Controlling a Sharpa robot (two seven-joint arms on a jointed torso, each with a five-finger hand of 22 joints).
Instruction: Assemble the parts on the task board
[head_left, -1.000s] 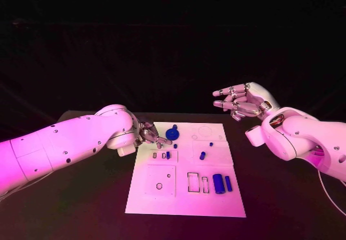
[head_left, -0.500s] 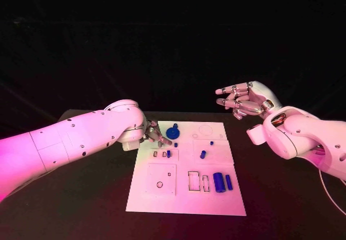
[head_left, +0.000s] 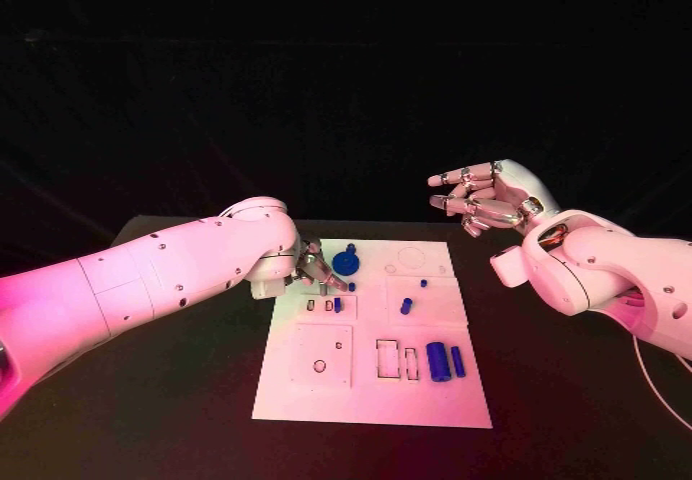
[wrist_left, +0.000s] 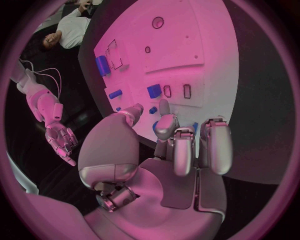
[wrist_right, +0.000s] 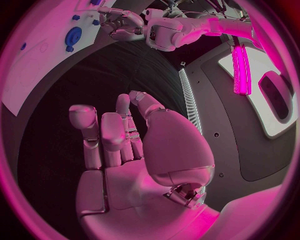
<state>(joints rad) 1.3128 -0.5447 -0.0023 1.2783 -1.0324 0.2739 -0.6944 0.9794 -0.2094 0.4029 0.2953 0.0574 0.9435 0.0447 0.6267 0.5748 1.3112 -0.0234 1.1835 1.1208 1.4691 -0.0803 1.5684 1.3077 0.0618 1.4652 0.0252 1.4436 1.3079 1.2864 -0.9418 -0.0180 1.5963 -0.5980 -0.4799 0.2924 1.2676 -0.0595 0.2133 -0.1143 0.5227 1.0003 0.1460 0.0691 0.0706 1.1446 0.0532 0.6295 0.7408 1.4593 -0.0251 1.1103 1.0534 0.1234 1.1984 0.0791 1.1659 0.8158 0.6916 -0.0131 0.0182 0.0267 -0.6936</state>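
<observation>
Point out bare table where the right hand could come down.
Bare black table lies right of the task board, nearer than the right hand. It is crowded at the board's far left, where the left hand works beside the round blue part.

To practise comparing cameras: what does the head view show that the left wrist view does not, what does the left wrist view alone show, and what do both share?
Head view alone: the round blue part near the board's far end, which the left hand hides in the wrist view, and the whole board at once. Left wrist view alone: the left hand's palm and fingers up close, holding nothing. Both: the board, the large blue part beside the rectangular slots, and the raised right hand.
</observation>
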